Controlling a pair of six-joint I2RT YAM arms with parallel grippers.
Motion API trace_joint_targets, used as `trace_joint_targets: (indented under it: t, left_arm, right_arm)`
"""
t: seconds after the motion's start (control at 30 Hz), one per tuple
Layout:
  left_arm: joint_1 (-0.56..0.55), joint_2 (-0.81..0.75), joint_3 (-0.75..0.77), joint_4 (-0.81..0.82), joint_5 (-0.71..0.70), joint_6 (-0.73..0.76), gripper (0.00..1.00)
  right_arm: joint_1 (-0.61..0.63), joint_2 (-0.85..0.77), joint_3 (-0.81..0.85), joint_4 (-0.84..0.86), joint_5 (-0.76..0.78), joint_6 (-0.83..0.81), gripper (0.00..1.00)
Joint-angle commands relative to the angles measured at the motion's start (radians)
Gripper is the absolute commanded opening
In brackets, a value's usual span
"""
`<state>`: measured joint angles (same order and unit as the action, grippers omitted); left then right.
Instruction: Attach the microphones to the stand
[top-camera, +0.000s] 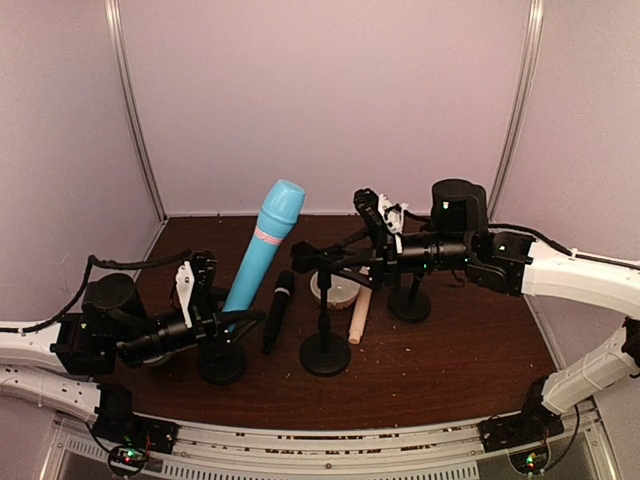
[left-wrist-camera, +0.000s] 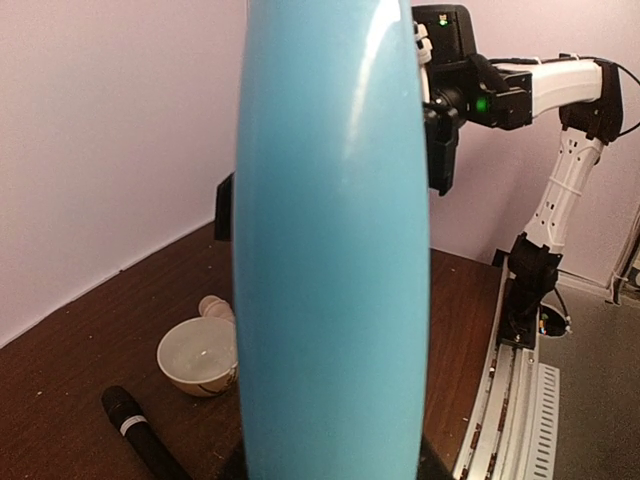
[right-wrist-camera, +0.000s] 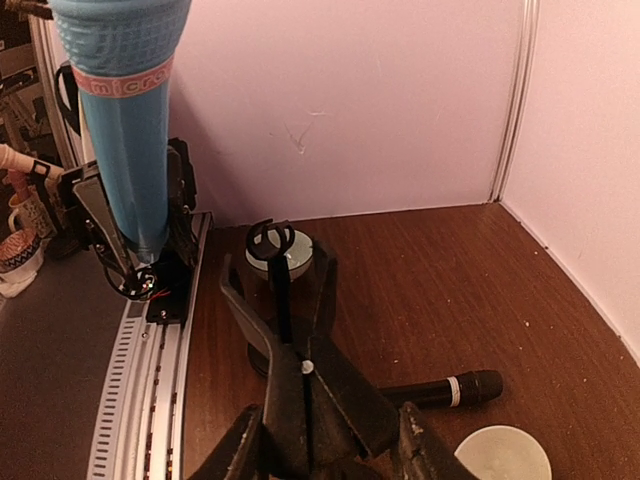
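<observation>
The light blue microphone (top-camera: 262, 250) stands tilted at the left and fills the left wrist view (left-wrist-camera: 330, 250). My left gripper (top-camera: 232, 318) is shut on its lower end, above the left stand's base (top-camera: 222, 363). My right gripper (top-camera: 345, 262) is closing on the black clip (right-wrist-camera: 300, 390) at the top of the middle stand (top-camera: 325, 355), and the clip's two prongs are spread. The black microphone (top-camera: 277, 312) lies flat between the two stands. The cream-pink microphone (top-camera: 358, 318) lies flat right of the middle stand.
A third stand (top-camera: 410, 303) is at the back right. A pale bowl (top-camera: 335, 290) sits beside the cream-pink microphone. Another pale bowl (right-wrist-camera: 290, 252) lies beyond an empty C-shaped clip (right-wrist-camera: 270, 235). The metal rail (top-camera: 330, 445) runs along the near edge.
</observation>
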<state>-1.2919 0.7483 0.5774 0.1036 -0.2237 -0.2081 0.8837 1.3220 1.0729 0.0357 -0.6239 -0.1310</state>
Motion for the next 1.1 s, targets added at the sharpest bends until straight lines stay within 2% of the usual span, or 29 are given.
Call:
trace_joint_targets:
  t: [0.0,0.13,0.33,0.47,0.7,1.07]
  left_arm:
    - [0.006,-0.007,-0.013,0.044,-0.017,0.018,0.0]
    - [0.043,-0.003,-0.005,0.031,-0.003,0.077,0.0]
    - [0.18,0.052,-0.013,0.127,0.144,0.178,0.0]
    - [0.198,0.148,0.0,0.204,0.184,0.244,0.0]
    - [0.209,0.313,0.036,0.301,0.23,0.275,0.0]
    - [0.22,0.43,0.06,0.368,0.217,0.293,0.0]
  right_arm:
    - [-0.004,-0.031,-0.007,0.014,0.0,-0.006,0.34]
    - [-0.002,-0.039,-0.018,0.02,-0.022,-0.005,0.29]
    - [-0.002,-0.036,-0.024,0.036,-0.034,0.001,0.21]
    - [-0.002,-0.027,-0.029,0.061,-0.046,0.022,0.2]
    - [-0.004,-0.018,-0.035,0.084,-0.062,0.048,0.2]
    - [-0.005,0.002,-0.041,0.139,-0.079,0.113,0.19]
